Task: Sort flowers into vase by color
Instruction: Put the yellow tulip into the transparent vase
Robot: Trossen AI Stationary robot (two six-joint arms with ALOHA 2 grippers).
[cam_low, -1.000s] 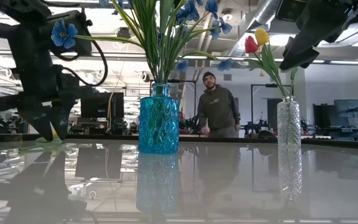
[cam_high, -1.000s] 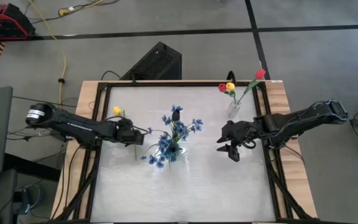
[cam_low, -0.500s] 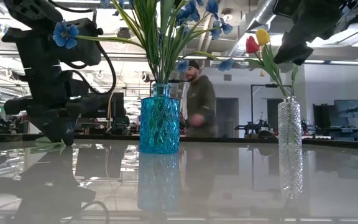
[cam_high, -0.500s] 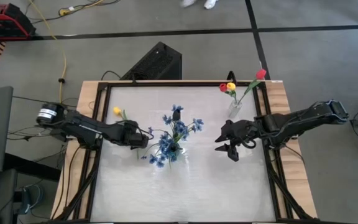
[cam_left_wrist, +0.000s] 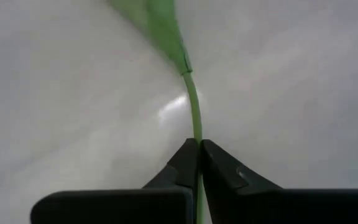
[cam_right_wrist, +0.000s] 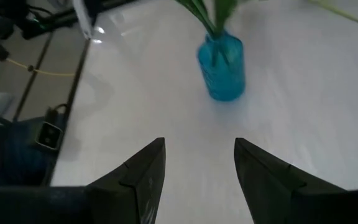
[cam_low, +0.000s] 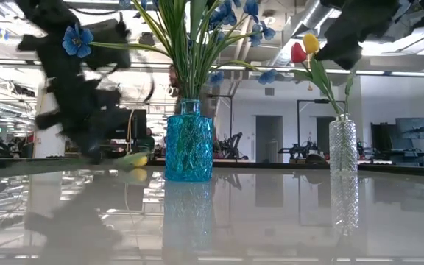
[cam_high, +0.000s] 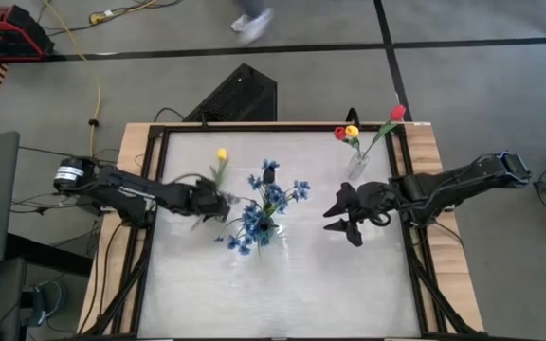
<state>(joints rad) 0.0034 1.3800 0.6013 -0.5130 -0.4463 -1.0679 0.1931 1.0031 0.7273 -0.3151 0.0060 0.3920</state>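
The left gripper (cam_high: pixel 218 201), jaws pinched on a yellow tulip (cam_high: pixel 222 153) stem, sits just beside the blue vase (cam_low: pixel 188 143) — carrying step; next, the clear vase (cam_low: pixel 342 145). Right gripper (cam_high: pixel 337 214) waits, agape, empty.

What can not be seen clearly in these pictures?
- Left gripper: blurred by motion in the low view.
- Yellow tulip: its bloom lies outside the left wrist view; only the stem shows between the shut fingers.
- Clear vase: too small from above to count the stems.
- Right gripper: open, holding nothing; the low view cuts it off.
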